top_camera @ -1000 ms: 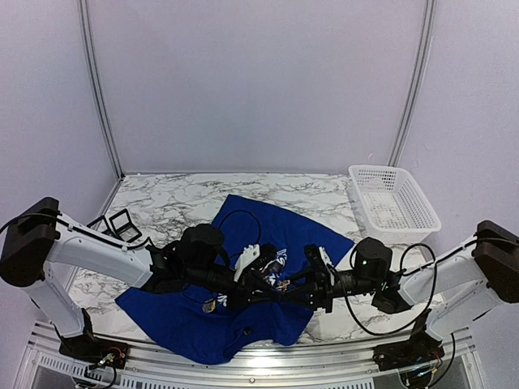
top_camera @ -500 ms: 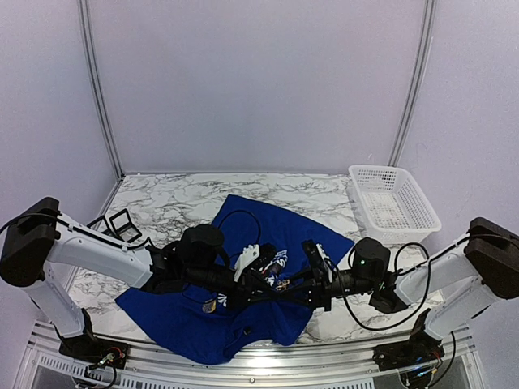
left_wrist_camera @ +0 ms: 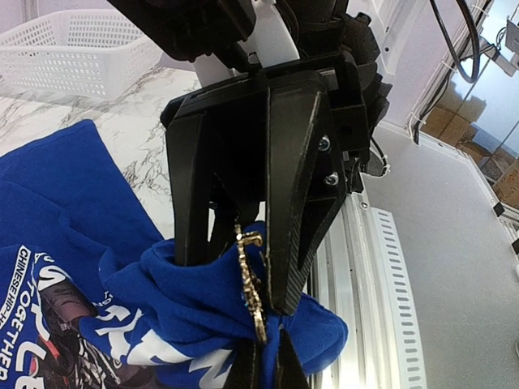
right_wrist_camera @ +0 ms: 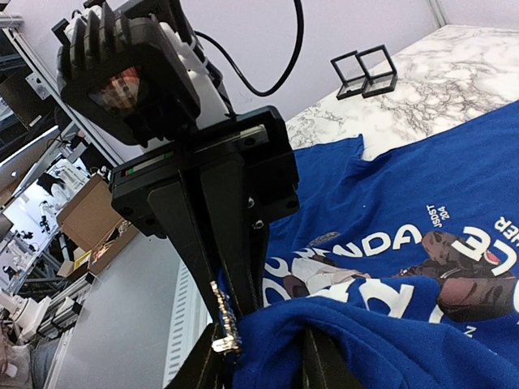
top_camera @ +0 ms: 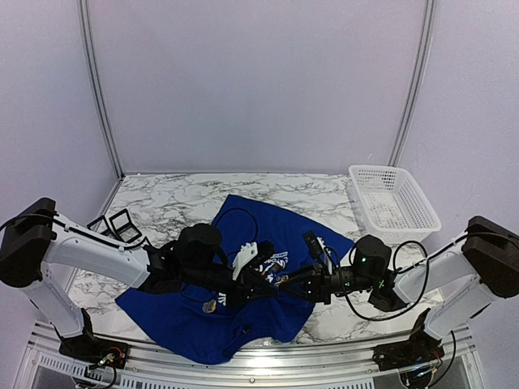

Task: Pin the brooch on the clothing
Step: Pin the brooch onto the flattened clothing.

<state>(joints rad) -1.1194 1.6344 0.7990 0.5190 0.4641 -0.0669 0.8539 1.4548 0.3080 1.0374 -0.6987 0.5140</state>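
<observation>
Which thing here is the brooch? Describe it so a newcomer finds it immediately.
On the marble table lies a blue T-shirt, a fold of it bunched up at the middle. The brooch is the thin gold metal strip pinched in the left gripper's jaws at that fold, glinting against black jaws and blue cloth.

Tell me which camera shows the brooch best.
Left wrist: the gold brooch stands clear against the blue T-shirt. Right wrist also shows it plainly at the tips of the left fingers; from the top camera it is too small to make out.
</observation>
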